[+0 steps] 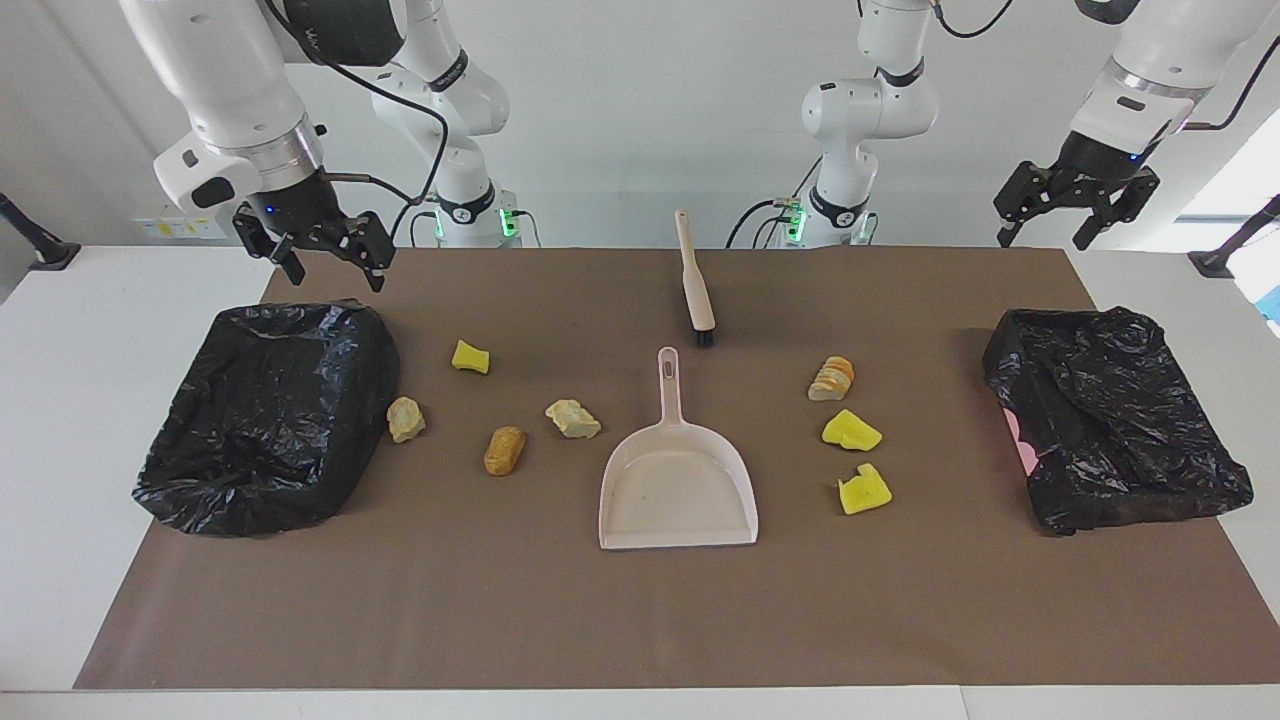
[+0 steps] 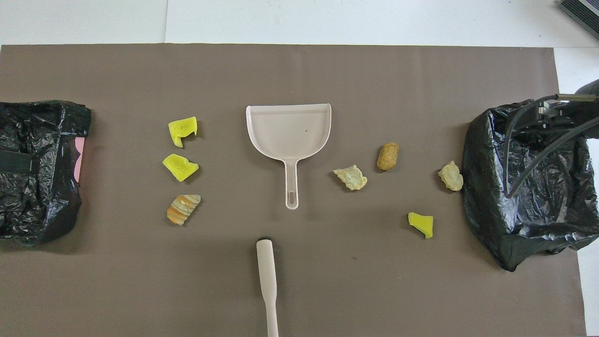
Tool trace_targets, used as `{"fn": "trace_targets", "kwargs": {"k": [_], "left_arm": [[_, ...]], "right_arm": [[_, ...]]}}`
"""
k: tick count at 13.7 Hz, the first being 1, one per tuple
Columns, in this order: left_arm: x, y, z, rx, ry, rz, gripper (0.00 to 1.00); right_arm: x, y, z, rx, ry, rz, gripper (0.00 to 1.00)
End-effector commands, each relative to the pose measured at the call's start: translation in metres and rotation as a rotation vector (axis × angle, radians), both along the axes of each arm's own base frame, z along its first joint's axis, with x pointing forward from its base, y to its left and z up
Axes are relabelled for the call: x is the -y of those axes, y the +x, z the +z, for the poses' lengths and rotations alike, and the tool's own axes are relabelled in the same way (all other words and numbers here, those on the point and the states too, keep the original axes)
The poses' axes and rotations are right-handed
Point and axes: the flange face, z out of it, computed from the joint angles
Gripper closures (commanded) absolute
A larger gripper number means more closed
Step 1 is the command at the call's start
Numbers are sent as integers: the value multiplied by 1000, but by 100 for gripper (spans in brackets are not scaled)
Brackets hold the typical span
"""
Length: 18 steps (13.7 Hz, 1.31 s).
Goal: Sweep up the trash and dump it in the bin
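1. Facing view: seven pieces of trash lie on the desk's brown mat (image 1: 640,620), four (e.g. yellow sponge chunk (image 1: 470,357)) toward the right arm's end, three (e.g. bread-like slice (image 1: 832,379)) toward the left arm's.
2. They look light and soft, better swept than pinched.
3. Brush (image 1: 695,283) and dustpan (image 1: 678,485): take each by its handle.
4. Bag-lined bins (image 1: 265,415) (image 1: 1115,420) flank the mat.
5. Right gripper (image 1: 325,255) and left gripper (image 1: 1075,205) hover, fingers open, empty.

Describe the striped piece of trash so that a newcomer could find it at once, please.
Start at the pink dustpan in the middle of the brown mat. Toward the left arm's end lie three pieces in a row. The striped bread-like piece is the one nearest the robots; its two neighbours are plain bright yellow.
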Motion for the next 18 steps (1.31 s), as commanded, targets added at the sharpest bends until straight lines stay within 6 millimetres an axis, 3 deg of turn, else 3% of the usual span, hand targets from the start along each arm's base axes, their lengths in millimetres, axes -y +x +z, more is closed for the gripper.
{"fn": "trace_targets", "kwargs": {"k": [1,7,15,18], "left_arm": [[-3,0,4,-3,-5,3,0],[-3,0,4,-3,-5,4,0],[-1,0,3,-5,-5,2,0],[16,-6,2,-37,-3,-23,0]], "right_arm": [[-1,-9,1,-13,17,25,0],[2,-21,-1,-86,12,26,0],[-7,-17,-2,-74,23,64,0],[-23,-14,-7,-76,23,94,0]]}}
